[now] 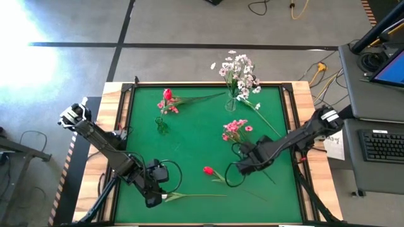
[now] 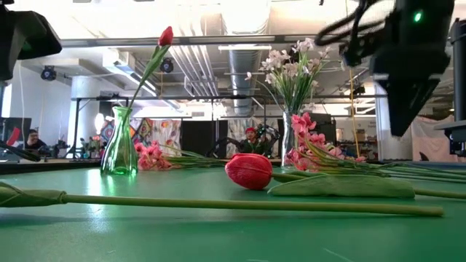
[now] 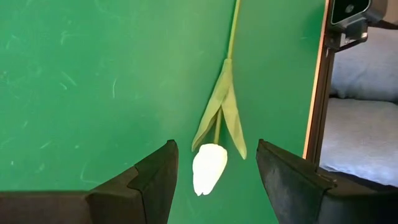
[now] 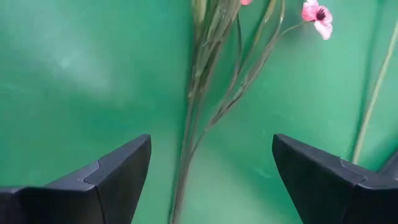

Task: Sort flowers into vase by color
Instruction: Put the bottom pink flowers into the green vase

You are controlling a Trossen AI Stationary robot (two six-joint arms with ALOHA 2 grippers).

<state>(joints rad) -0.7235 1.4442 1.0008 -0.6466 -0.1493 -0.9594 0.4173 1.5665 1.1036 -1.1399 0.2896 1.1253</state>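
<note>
Over the green table [image 1: 196, 145], both released grippers, left [image 3: 214, 171] and right [image 4: 211, 168], show no legible writing.

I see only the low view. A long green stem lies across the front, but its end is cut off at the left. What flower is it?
Observer: A white tulip bud, lying flat on the green table.
Operator: Is any gripper near it?
Observer: Yes, the left gripper hangs above it, fingers open on both sides of the bud, not gripping.
Operator: And the right gripper?
Observer: The right gripper is open above the stems of the loose pink flowers.
</note>
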